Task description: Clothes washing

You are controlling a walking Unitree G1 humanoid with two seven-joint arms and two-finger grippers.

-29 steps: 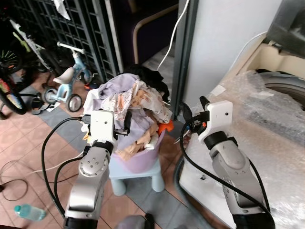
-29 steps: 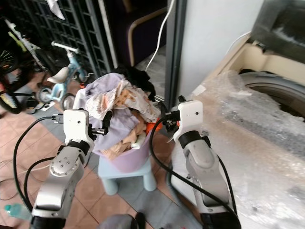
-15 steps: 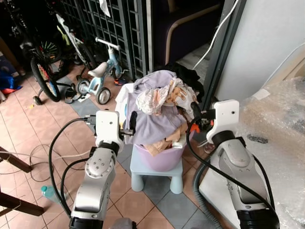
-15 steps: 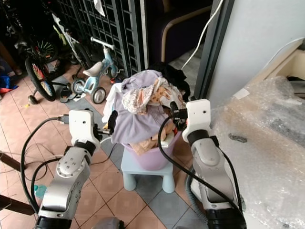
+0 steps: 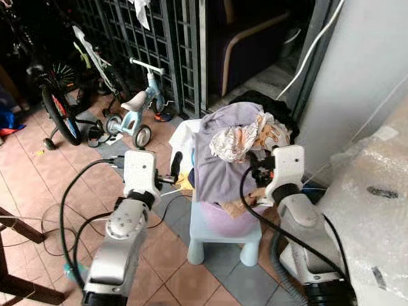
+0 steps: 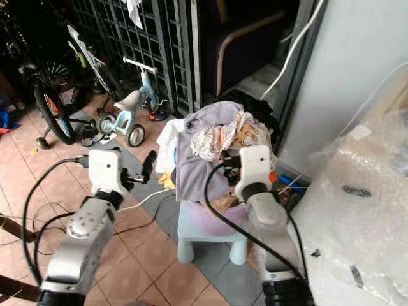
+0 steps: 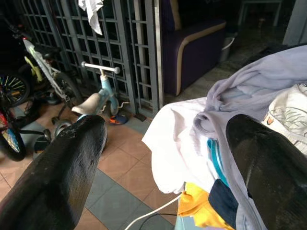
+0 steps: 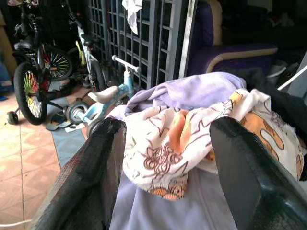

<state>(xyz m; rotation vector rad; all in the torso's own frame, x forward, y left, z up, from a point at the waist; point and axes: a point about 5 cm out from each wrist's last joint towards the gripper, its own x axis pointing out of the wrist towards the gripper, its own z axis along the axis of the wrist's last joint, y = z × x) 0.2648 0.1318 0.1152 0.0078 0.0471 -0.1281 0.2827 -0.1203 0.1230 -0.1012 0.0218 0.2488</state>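
Both hands gape: left hand beside the laundry heap, right hand against it.

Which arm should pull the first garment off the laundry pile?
Right, likely. The right gripper is open, facing the patterned cloth atop the pile; the left gripper sits beside the basket's side.

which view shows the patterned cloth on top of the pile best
The right wrist view: the patterned cloth sits close up between the open black fingers. Both eye views show it smaller, atop the pile. The left wrist view catches only its edge.
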